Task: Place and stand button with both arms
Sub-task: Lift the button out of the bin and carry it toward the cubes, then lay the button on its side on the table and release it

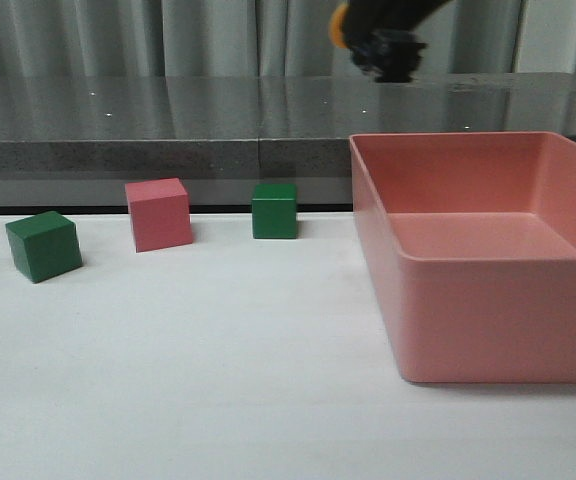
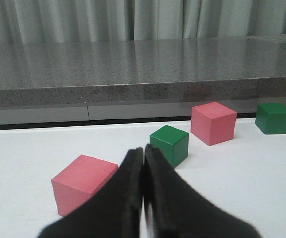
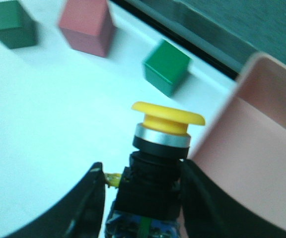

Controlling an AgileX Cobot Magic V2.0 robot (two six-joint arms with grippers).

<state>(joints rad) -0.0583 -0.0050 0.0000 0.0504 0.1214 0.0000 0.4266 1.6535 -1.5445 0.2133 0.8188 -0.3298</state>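
Note:
The button (image 3: 160,158) has a yellow mushroom cap, a silver ring and a black body. My right gripper (image 3: 143,191) is shut on its black body and holds it high in the air, cap away from the wrist. In the front view the right gripper (image 1: 388,45) is at the top edge above the pink bin's far left corner, with a bit of the yellow cap (image 1: 338,28) showing. My left gripper (image 2: 143,163) is shut and empty, well up in the air over the table. It is out of the front view.
A large pink bin (image 1: 488,300) stands on the right of the white table. A green cube (image 1: 43,245), a pink cube (image 1: 158,213) and another green cube (image 1: 274,210) stand in a row at the back left. A grey ledge runs behind.

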